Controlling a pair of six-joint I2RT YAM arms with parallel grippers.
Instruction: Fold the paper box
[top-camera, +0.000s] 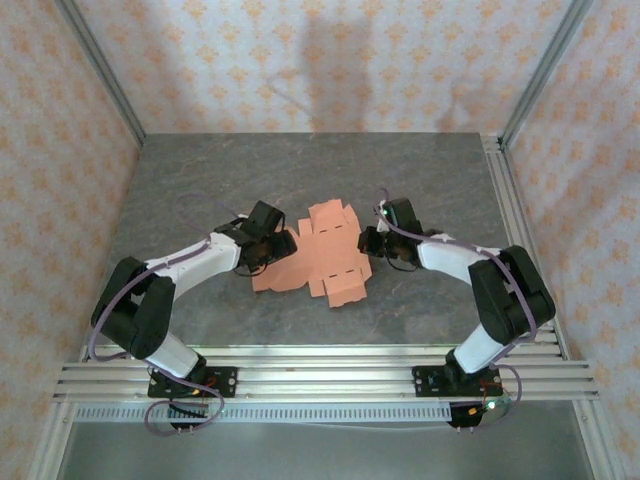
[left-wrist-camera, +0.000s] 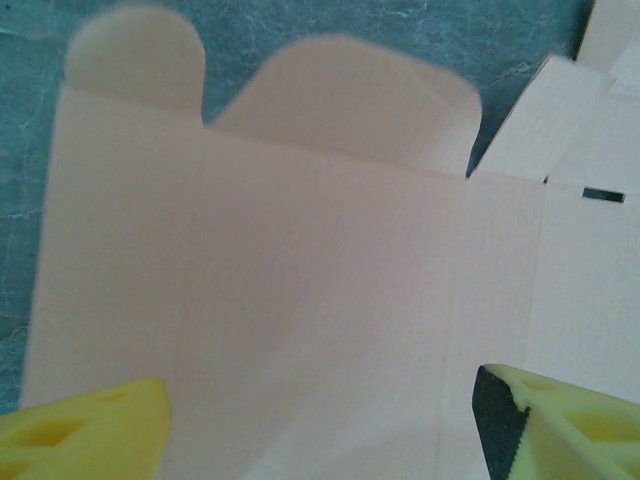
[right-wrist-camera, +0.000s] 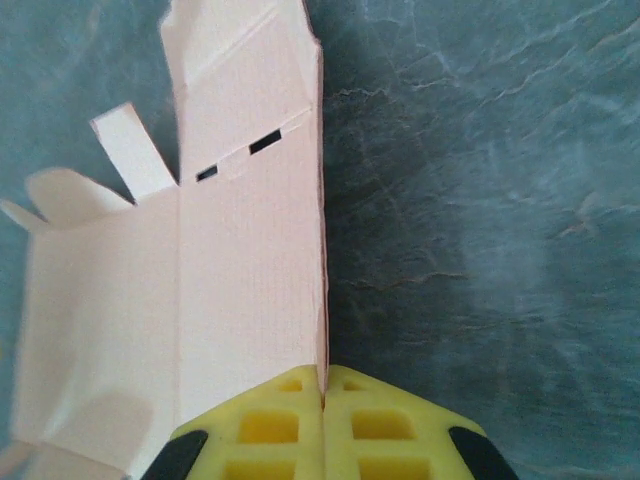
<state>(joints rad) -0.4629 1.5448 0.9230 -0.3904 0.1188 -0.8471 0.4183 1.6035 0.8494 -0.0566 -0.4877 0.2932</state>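
The paper box is a flat salmon-orange cutout with notched flaps, lying mid-table between both arms. My left gripper hovers over its left part. In the left wrist view the card lies close under the gripper, whose yellow fingers stand wide apart, open, gripping nothing. My right gripper is at the card's right edge. In the right wrist view it is shut on that thin edge, and the paper box stretches away to the left with two small slots.
The grey stone-look table is walled by patterned panels at the back and sides. Aluminium rails run along the near edge, and another rail runs along the right side. Bare tabletop lies right of the card.
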